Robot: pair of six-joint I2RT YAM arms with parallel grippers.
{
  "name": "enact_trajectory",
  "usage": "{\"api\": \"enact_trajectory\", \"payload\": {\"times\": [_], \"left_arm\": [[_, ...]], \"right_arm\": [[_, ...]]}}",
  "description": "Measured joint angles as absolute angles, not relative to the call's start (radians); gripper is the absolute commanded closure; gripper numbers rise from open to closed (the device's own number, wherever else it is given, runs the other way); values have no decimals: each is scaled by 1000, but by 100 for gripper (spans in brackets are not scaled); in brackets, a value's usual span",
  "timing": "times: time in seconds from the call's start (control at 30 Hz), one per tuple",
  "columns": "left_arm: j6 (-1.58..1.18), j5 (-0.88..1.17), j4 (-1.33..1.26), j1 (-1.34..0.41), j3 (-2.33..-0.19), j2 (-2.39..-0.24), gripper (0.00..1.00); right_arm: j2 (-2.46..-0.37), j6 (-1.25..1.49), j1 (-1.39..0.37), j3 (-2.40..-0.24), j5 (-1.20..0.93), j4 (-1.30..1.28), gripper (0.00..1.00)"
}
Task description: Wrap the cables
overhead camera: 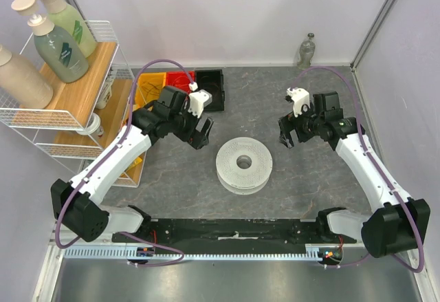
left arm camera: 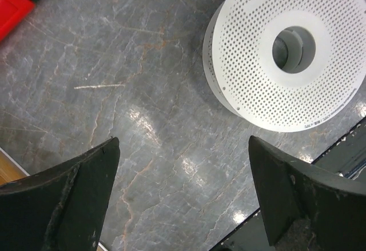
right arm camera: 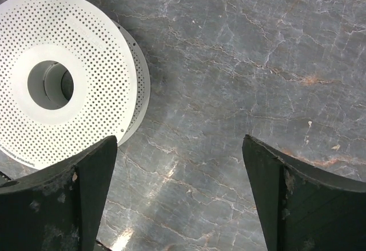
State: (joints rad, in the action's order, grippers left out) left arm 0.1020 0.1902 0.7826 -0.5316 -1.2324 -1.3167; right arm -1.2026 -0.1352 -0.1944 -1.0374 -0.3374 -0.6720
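Both sets of jaws gape wide: left gripper (overhead camera: 201, 134) and right gripper (overhead camera: 287, 139) flank the white spool (overhead camera: 244, 164), which lies flat with its hole upward (rim print too tiny to read). The cables (overhead camera: 148, 95) seem to be thin dark strands in the yellow bin (overhead camera: 152, 77), heading unclear.

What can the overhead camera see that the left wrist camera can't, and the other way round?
Only the overhead view shows both arms, the right gripper, the rack with bottles, and the yellow bin. Only the left wrist view shows clearly the tiny holes in the spool. Both show the spool, the left gripper open above the table, and the red bin.
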Motion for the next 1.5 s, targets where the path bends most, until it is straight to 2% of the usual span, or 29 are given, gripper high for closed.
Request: {"api": "enact_trajectory", "payload": {"times": [0.3, 0.6, 1.27, 1.5], "left_arm": [[167, 305, 836, -529, -1385, -1328, 1], [223, 450, 881, -528, -1394, -1329, 1], [242, 503, 825, -523, -1359, -1537, 2], [213, 496, 804, -479, -1420, -1637, 2]], "right_arm": [[-1244, -170, -195, -1035, -397, -675, 2], [-1351, -175, -194, -1039, -507, -690, 2], [-1616, -185, -196, -1052, -741, -701, 4], [-1656, -196, -257, -1052, -811, -704, 6]]}}
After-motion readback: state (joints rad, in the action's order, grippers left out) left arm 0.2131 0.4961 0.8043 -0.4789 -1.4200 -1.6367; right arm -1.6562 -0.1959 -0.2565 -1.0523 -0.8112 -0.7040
